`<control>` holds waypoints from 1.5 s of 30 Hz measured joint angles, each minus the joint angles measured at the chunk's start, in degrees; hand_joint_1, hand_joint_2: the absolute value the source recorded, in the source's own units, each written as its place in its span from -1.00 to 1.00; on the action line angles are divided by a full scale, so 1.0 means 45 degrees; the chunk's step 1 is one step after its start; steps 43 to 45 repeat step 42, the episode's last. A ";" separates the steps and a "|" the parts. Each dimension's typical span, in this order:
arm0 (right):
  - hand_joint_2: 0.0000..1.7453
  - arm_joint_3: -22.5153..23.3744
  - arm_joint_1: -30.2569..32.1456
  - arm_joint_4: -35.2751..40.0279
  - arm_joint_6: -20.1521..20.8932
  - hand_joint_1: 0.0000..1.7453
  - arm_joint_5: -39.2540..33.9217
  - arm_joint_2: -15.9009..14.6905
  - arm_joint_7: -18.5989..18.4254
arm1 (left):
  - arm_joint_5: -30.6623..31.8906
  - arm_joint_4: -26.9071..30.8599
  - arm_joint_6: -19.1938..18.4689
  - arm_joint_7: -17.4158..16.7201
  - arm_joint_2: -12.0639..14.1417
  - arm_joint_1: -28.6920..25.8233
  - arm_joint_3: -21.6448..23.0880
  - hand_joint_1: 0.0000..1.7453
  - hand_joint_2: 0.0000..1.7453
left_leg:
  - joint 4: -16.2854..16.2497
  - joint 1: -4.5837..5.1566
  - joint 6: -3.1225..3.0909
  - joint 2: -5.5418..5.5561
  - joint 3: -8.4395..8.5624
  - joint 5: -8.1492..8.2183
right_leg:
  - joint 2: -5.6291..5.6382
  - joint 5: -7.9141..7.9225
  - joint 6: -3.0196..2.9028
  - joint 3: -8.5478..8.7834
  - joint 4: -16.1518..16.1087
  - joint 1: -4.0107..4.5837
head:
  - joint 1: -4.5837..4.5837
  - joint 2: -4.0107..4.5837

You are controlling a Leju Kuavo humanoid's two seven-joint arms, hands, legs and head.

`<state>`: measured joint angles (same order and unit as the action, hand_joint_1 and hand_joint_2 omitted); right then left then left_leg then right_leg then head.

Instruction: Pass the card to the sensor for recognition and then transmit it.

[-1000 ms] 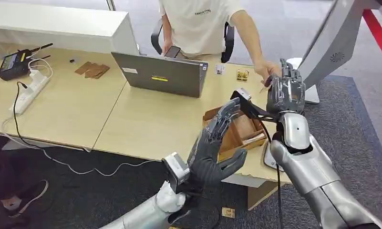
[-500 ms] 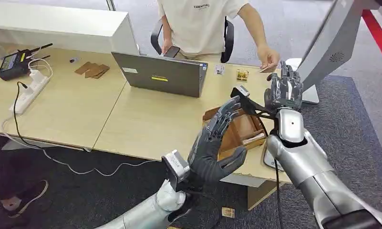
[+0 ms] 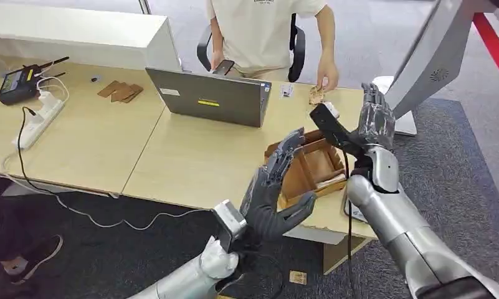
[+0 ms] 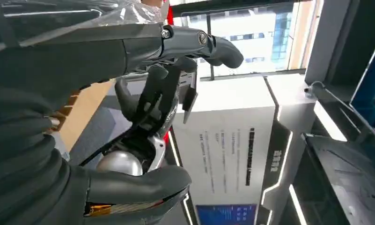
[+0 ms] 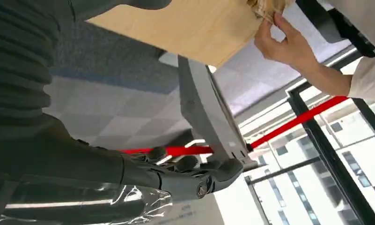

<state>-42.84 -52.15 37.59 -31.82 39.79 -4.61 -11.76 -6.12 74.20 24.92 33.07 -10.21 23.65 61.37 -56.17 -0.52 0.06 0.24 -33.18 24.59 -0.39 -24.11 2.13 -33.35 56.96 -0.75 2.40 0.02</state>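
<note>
My right hand [image 3: 374, 121] is raised over the table's right end, just in front of the grey tilted sensor panel [image 3: 435, 56]. Its fingers are stretched out and hold nothing; the right wrist view shows the bare fingers [image 5: 194, 176] below the panel's stand [image 5: 204, 112]. A person's hand [image 3: 327, 79] presses a tan card [image 3: 316, 94] onto the table at the far edge, and the same hand [image 5: 283, 42] appears in the right wrist view. My left hand [image 3: 275, 193] hovers at the table's front edge, fingers spread and empty.
A wooden compartment box [image 3: 312, 165] sits between my two hands. A grey laptop [image 3: 212, 96] stands at the table's middle, with a power strip [image 3: 40, 115] and a radio [image 3: 19, 82] far left. The person sits behind the table.
The person's hand drew the card away from my right hand and set it down on the table by the laptop. My right hand turned slightly; my left hand sank a little.
</note>
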 joint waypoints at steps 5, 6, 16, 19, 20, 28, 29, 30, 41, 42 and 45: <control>1.00 0.0229 0.1086 0.1231 -0.0530 -1.00 -0.2326 -0.0326 0.0818 | 0.0253 0.0243 0.0768 -0.0238 0.0150 -0.0077 -0.0005 -1.00 1.00 | 0.0000 0.0001 0.0000 0.0001 0.0005 0.0001 | 0.0002 0.0001 0.0000 0.0004 0.0000 -0.0001 | 0.0000 0.0000; 1.00 0.0307 0.1384 0.1625 -0.0657 -1.00 -0.2987 -0.0384 0.1036 | 0.0301 0.0311 0.0934 -0.0273 0.0185 -0.0110 -0.0010 -1.00 1.00 | 0.0000 0.0000 0.0000 -0.0001 0.0005 0.0001 | 0.0002 0.0000 0.0000 0.0004 0.0000 -0.0001 | 0.0005 0.0000; 1.00 0.0850 0.4579 0.6399 -0.1195 -1.00 -1.1942 -0.1468 0.3907 | 0.0768 0.1268 0.2182 -0.0729 0.0836 -0.0542 -0.0481 -1.00 1.00 | 0.0001 -0.0004 0.0000 0.0002 0.0010 0.0002 | 0.0003 -0.0005 -0.0004 0.0010 0.0000 0.0003 | -0.0005 0.0000; 1.00 0.0850 0.5374 0.7354 -0.1040 -1.00 -1.2825 -0.1574 0.4551 | 0.1040 0.1671 0.2577 -0.0860 0.1103 -0.0712 -0.0748 -1.00 1.00 | 0.0002 -0.0007 0.0000 0.0003 0.0010 0.0003 | 0.0004 -0.0005 -0.0004 0.0012 0.0000 0.0008 | 0.0000 0.0000; 1.00 0.0845 0.5601 0.7543 -0.1011 -1.00 -1.2970 -0.1574 0.4755 | 0.1112 0.1792 0.2667 -0.0880 0.1189 -0.0740 -0.0825 -1.00 1.00 | 0.0003 -0.0006 0.0000 0.0003 0.0009 0.0002 | 0.0005 -0.0005 -0.0005 0.0011 0.0000 0.0007 | 0.0000 0.0000; 1.00 0.0855 0.6668 0.8894 -0.0777 -1.00 -1.3325 -0.1598 0.5373 | 0.1312 0.2467 0.2828 -0.0933 0.1656 -0.0814 -0.1161 -1.00 1.00 | 0.0003 -0.0005 0.0000 -0.0002 0.0012 0.0001 | 0.0004 -0.0004 -0.0004 0.0013 0.0000 0.0004 | -0.0005 0.0000; 1.00 0.0860 0.6821 0.9049 -0.0825 -1.00 -1.3277 -0.1632 0.5373 | 0.1273 0.2511 0.2822 -0.0904 0.1681 -0.0814 -0.1171 -1.00 1.00 | 0.0002 -0.0005 0.0000 -0.0001 0.0013 0.0001 | 0.0003 -0.0004 -0.0004 0.0014 -0.0001 0.0002 | 0.0000 0.0000; 1.00 0.0875 0.6993 0.9215 -0.0928 -1.00 -1.3169 -0.1676 0.5373 | 0.1204 0.2536 0.2827 -0.0879 0.1695 -0.0811 -0.1180 -1.00 1.00 | 0.0002 -0.0004 0.0000 -0.0001 0.0013 0.0001 | 0.0003 -0.0004 -0.0004 0.0014 -0.0001 -0.0002 | 0.0000 0.0000; 1.00 0.1083 0.7922 1.0705 -0.1345 -1.00 -1.2645 -0.2040 0.5305 | 0.1049 0.2740 0.2982 -0.0821 0.1811 -0.0812 -0.1180 -1.00 1.00 | 0.0002 -0.0002 0.0000 -0.0004 0.0017 0.0002 | 0.0005 -0.0004 -0.0005 0.0014 -0.0001 0.0000 | 0.0000 0.0000; 1.00 0.1112 0.8043 1.0929 -0.1491 -1.00 -1.2524 -0.2089 0.5334 | 0.1030 0.2744 0.2997 -0.0792 0.1821 -0.0817 -0.1180 -1.00 1.00 | 0.0003 -0.0002 0.0000 -0.0003 0.0017 0.0002 | 0.0005 -0.0004 -0.0005 0.0014 -0.0001 0.0000 | 0.0000 0.0000; 1.00 0.1112 0.8043 1.0929 -0.1491 -1.00 -1.2524 -0.2089 0.5334 | 0.1030 0.2744 0.2997 -0.0792 0.1821 -0.0817 -0.1180 -1.00 1.00 | 0.0003 -0.0002 0.0000 -0.0003 0.0017 0.0002 | 0.0005 -0.0004 -0.0005 0.0014 -0.0001 0.0000 | 0.0000 0.0000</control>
